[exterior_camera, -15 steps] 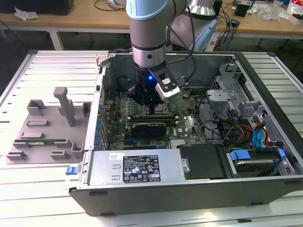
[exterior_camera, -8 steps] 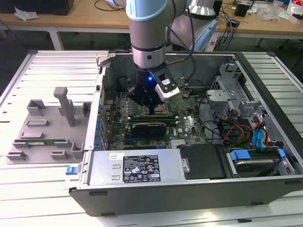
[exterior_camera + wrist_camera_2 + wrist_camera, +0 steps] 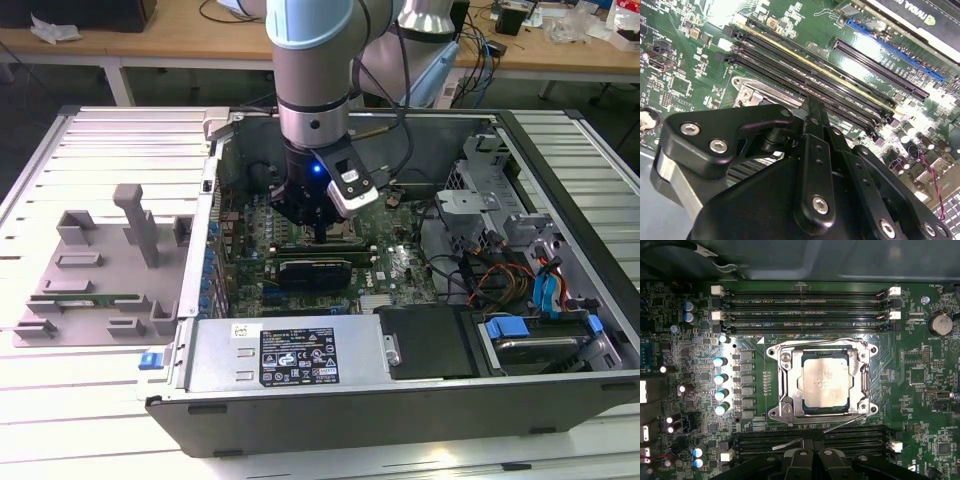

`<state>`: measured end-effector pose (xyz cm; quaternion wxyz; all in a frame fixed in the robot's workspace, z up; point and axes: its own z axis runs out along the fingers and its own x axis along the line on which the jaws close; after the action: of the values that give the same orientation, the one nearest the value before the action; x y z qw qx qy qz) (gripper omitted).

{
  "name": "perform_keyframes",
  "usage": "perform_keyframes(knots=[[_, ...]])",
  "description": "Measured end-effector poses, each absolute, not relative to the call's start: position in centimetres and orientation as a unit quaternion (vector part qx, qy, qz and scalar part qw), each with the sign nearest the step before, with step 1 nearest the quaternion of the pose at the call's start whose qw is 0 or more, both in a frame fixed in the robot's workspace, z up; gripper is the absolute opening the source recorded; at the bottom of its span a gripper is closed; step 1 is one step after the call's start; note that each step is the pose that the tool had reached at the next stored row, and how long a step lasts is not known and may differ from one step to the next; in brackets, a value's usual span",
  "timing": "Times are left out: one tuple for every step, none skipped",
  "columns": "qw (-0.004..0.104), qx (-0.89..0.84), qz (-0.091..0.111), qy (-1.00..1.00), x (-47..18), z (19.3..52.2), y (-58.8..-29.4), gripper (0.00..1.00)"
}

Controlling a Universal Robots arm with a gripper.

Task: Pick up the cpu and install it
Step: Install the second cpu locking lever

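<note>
In the first wrist view the cpu (image 3: 824, 381), a square chip with a shiny silver-grey top, lies flat inside the metal-framed socket (image 3: 862, 385) on the green motherboard. The socket's frame lies around the chip's edges, and a thin wire lever (image 3: 790, 443) sticks out along the side nearest my fingers. My gripper (image 3: 815, 450) hangs low over the board just beside that side of the socket, with its black fingers (image 3: 813, 112) drawn together and nothing between them. The exterior view has my gripper (image 3: 322, 235) deep inside the open computer case.
Memory slots (image 3: 805, 310) run along both sides of the socket. A dark graphics card (image 3: 315, 270), the power supply (image 3: 290, 355) and a drive cage with cables (image 3: 520, 280) crowd the case. A grey fixture (image 3: 100, 270) holding a green memory stick (image 3: 90, 297) sits at the exterior view's left.
</note>
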<state>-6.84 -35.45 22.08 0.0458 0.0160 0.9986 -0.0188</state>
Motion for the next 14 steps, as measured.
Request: perform_keyframes(knots=[[0.046,0.016,-0.018,0.999,-6.9,22.0,-35.5,0.11],[0.046,0.016,-0.017,0.999,-6.9,22.0,-35.4,0.11],[0.046,0.016,-0.016,0.999,-6.9,21.9,-35.4,0.11],[0.047,0.016,-0.015,0.999,-7.0,21.9,-35.4,0.11],[0.047,0.016,-0.015,0.999,-7.0,21.9,-35.4,0.11],[0.048,0.016,-0.014,0.999,-7.2,21.8,-35.4,0.11],[0.048,0.016,-0.014,0.999,-7.3,21.8,-35.4,0.11],[0.049,0.016,-0.013,0.999,-7.4,21.8,-35.4,0.11],[0.049,0.016,-0.013,0.999,-7.6,21.7,-35.4,0.11],[0.050,0.016,-0.013,0.999,-7.7,21.7,-35.4,0.11],[0.050,0.016,-0.012,0.999,-7.9,21.7,-35.4,0.11],[0.050,0.016,-0.012,0.999,-7.9,21.7,-35.4,0.11],[0.051,0.016,-0.012,0.999,-8.0,21.6,-35.4,0.11],[0.051,0.016,-0.011,0.998,-8.2,21.6,-35.4,0.11]])
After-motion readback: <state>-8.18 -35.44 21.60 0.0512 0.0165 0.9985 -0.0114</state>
